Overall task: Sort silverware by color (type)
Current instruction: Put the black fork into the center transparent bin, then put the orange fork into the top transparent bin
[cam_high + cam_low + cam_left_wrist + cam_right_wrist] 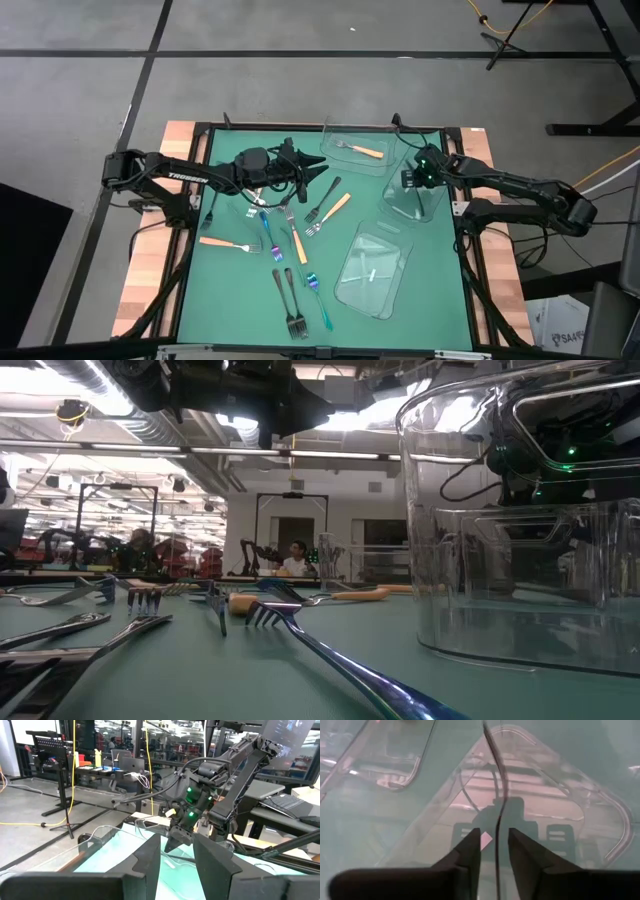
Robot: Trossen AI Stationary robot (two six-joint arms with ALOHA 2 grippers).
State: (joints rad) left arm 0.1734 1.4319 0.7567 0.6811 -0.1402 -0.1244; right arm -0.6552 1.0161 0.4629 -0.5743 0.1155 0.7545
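Observation:
Forks lie scattered on the green mat: orange-handled ones point(230, 243) point(337, 208), dark ones point(288, 300) and blue ones point(270, 235) point(318, 293). One orange-handled fork point(362, 150) lies in the far clear tray point(335, 135). My right gripper point(413, 190) points steeply down at a second clear tray point(420, 210). In the right wrist view it point(495, 845) is open, one finger on either side of a thin dark fork over the tray, apart from it. My left gripper point(312, 170) hangs level above the mat's far middle, open point(177, 865) and empty.
A third clear tray point(375, 268) lies toward the near right of the mat. The mat sits in a dark frame point(200, 200) on a wooden table. Bare mat shows at the near left. A person sits in the room beyond the table point(296, 560).

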